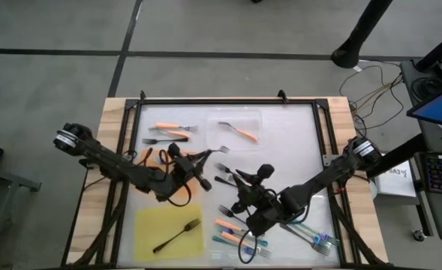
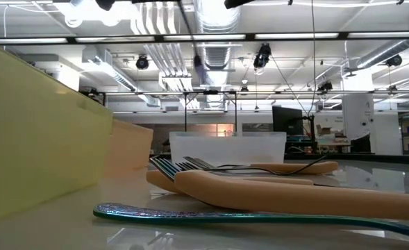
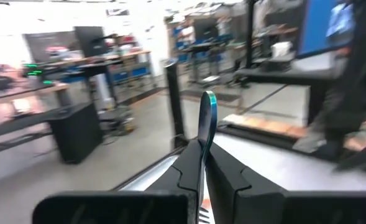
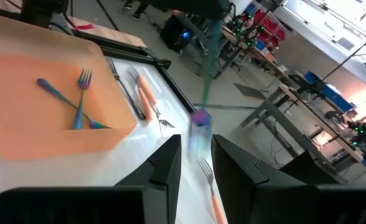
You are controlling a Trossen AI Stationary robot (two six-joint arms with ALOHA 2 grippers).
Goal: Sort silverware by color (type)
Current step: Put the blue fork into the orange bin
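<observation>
Teal metal shows between the pressed-together fingers of the left gripper (image 3: 202,171): it pinches a teal-handled fork (image 3: 206,121), whose head stands up past the fingertips in the left wrist view. In the high view this gripper (image 1: 208,159) sits just left of the frame's centre, above the table.

The right gripper (image 4: 195,163) has its fingers spread apart, with a blurred teal fork (image 4: 202,109) in the gap; whether the fingers touch it cannot be told. In the high view it (image 1: 233,180) lies at centre, just right of the other gripper.

On the white table (image 1: 288,142), orange-handled forks (image 1: 169,129) lie at upper left, a black fork (image 1: 177,235) rests on the yellow mat (image 1: 149,225) at lower left, and teal forks (image 1: 318,240) lie at lower right. More forks (image 1: 232,229) lie at bottom centre.

The low view shows orange handles (image 2: 280,193) and a teal one (image 2: 211,215) close up, with a ceiling of pipes and lamps behind.
</observation>
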